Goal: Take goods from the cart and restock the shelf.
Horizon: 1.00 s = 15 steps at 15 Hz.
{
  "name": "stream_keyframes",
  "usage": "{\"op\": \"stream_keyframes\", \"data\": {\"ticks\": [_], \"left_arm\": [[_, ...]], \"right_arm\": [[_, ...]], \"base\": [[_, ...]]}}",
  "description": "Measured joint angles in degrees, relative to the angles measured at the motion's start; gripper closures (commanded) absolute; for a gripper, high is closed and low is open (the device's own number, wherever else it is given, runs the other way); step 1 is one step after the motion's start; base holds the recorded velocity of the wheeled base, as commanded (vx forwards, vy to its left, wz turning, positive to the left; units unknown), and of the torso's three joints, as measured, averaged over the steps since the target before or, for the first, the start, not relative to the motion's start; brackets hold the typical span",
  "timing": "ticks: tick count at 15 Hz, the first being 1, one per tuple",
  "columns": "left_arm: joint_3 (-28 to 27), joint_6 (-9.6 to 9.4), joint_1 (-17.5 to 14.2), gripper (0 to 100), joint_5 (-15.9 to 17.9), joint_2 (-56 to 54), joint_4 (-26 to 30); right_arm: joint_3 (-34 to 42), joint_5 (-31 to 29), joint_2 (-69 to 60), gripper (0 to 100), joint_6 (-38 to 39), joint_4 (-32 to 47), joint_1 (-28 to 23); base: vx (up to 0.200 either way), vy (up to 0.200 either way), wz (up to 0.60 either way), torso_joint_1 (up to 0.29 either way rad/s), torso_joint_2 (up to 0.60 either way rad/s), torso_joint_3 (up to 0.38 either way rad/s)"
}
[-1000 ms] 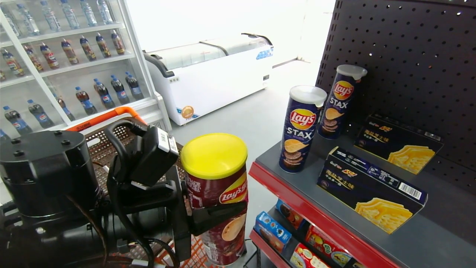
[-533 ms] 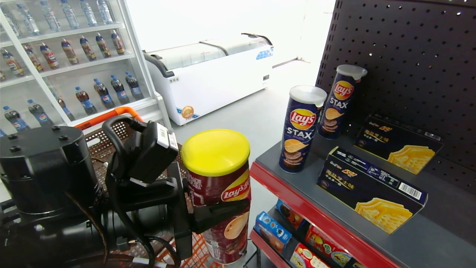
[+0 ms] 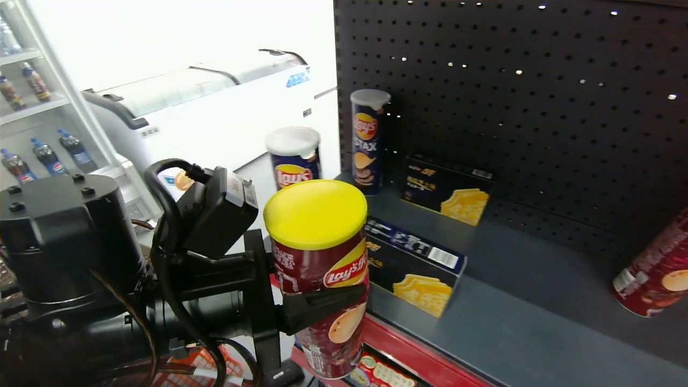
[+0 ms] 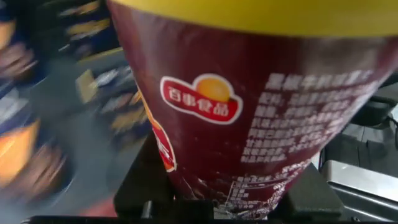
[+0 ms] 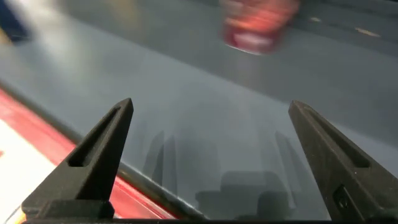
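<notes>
The left hand (image 3: 318, 307) is seen clamped on a maroon can of crisps (image 3: 314, 266), one dark finger (image 3: 322, 303) laid across the label just below the middle, the other hidden behind the can. The can is held upright, its yellow lid (image 3: 315, 214) uppermost, in the air in front of the red front edge (image 3: 414, 357) of the shelf (image 3: 516, 301) and not resting on it. In the left wrist view the maroon wall of the can is pressed close between the hand's dark parts. The right hand (image 5: 210, 109) is shown spread wide with nothing between its two black fingers, hanging over the grey shelf board just inside the red edge. Behind the held can, two dark boxes (image 3: 416, 263) (image 3: 446, 188) are propped on the shelf, one near the front and one near the black pegboard (image 3: 510, 107). Two blue cans (image 3: 293, 156) (image 3: 368, 142) are stood upright at the shelf's left end. A second maroon can (image 3: 653, 274) is seen on the shelf at the far right, standing upright. A white chest freezer (image 3: 215, 118) and a drinks cooler (image 3: 32, 107) are visible beyond.
</notes>
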State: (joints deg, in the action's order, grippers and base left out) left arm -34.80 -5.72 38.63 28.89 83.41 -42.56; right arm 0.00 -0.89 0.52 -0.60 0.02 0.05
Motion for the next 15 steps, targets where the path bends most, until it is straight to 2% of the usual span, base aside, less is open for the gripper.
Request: {"op": "stream_keyframes", "data": {"ticks": [3, 6, 12, 15], "left_arm": [[-1.77, 0.04, 2.6, 100, 0.01, -0.02, 0.13], [-3.06, 0.09, 3.38, 100, 0.04, 0.11, 0.09], [-3.21, 0.09, 3.1, 100, -0.13, 0.85, 0.16], [-3.1, 0.09, 3.01, 100, 0.01, 1.24, 0.13]], "right_arm": [[0.0, 0.0, 0.0, 0, 0.0, -0.02, 0.0], [0.0, 0.0, 0.0, 0, 0.02, -0.02, 0.02], [0.0, 0.02, 0.0, 0, 0.05, -0.02, -0.05], [0.0, 0.02, 0.0, 0, 0.05, -0.02, 0.05]], "base": [[0.0, 0.0, -0.6, 0.002, 0.01, 0.002], [0.0, 0.0, -0.6, 0.004, 0.0, 0.007], [0.0, 0.0, 0.0, 0.0, 0.0, 0.0], [0.0, 0.0, -0.6, 0.002, 0.0, 0.002]]}}
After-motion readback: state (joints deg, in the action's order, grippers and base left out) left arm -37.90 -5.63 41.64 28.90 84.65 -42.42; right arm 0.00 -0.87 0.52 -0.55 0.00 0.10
